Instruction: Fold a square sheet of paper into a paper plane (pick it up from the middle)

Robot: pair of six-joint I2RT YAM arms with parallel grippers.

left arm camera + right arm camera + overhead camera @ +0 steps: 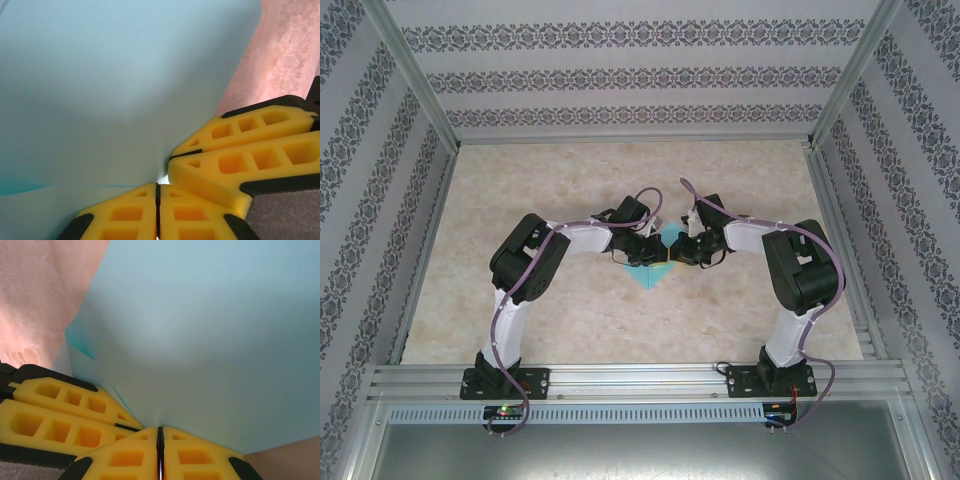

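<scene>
The turquoise sheet of paper (650, 274) lies at the middle of the table, creased, with one corner pointing toward the arms. Both grippers meet tip to tip over it. In the left wrist view the paper (115, 85) rises like a wall from the tip of my left gripper (158, 186), whose yellow jaws are pressed together on its fold. The right gripper's fingers (235, 160) touch in from the right. My right gripper (160, 429) is likewise shut where the paper (210, 330) bends upward. The left fingers (60, 415) lie beside it.
The marbled beige tabletop (560, 190) is framed by aluminium rails (640, 380) and patterned walls (640, 75). Both arms bend inward from their bases at the near edge, and purple cables loop over the wrists.
</scene>
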